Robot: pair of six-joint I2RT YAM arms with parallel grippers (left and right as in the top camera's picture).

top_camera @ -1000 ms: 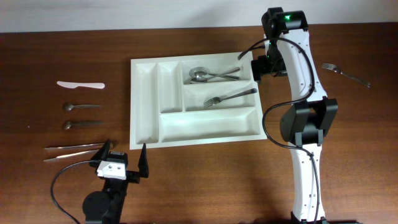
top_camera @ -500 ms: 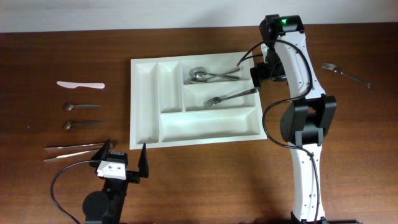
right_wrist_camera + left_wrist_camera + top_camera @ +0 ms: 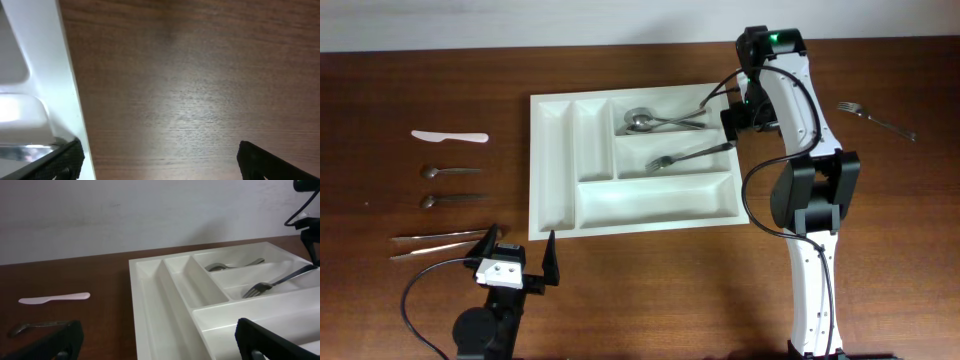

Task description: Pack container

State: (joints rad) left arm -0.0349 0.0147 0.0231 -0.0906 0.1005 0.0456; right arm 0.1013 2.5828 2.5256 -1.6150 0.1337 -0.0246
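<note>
Although two spoons [image 3: 642, 121] and a fork [image 3: 665, 160] already lie in the tray [image 3: 552, 170] at the middle of the tabletop [image 3: 380, 100], a second fork [image 3: 876, 118] on the right and several pieces [image 3: 448, 172] on the left wait outside. The left hand [image 3: 520, 243] and the right hand [image 3: 738, 118] stand open and empty.

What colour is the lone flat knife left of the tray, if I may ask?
Pale pinkish white; the knife shows best in the left wrist view.
</note>
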